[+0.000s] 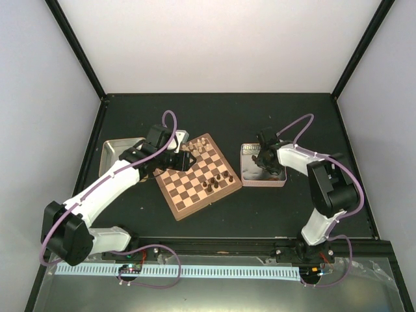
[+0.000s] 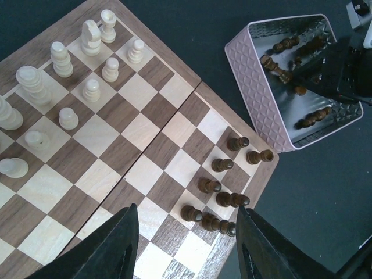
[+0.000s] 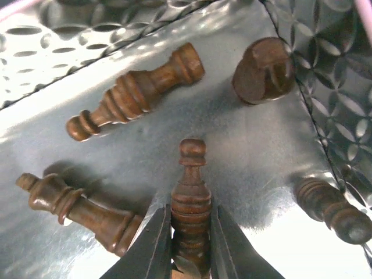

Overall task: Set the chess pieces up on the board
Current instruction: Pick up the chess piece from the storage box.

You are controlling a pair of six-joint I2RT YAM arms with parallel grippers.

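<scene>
Black matting is covering the table (image 1: 130, 221), and the board (image 1: 185, 195) is lying near its middle, turned at an angle. A pinkish-sided tin (image 1: 263, 183) is sitting just beside the board's right corner, and a second metal tin (image 1: 114, 153) is sitting at the board's left, partly hidden by the left arm (image 1: 104, 188).

The left gripper (image 2: 185, 232) is hovering over the board's left squares, its jaws standing partly apart with nothing between them. The right gripper (image 3: 190, 212) is reaching down into the pinkish-sided tin, its two fingers pressing in on either side of a dark piece (image 3: 190, 168) whose head is pointing away from the wrist. Whether that piece is resting on the tin floor or is lifted, I cannot tell.

Cream pieces (image 2: 70, 87) are standing grouped on the board's far corner squares. Dark pieces (image 2: 224, 186) are standing in a cluster along the edge nearest the pinkish-sided tin. Loose dark chessmen (image 3: 136, 90) are lying on their sides in that tin, around the held one.
</scene>
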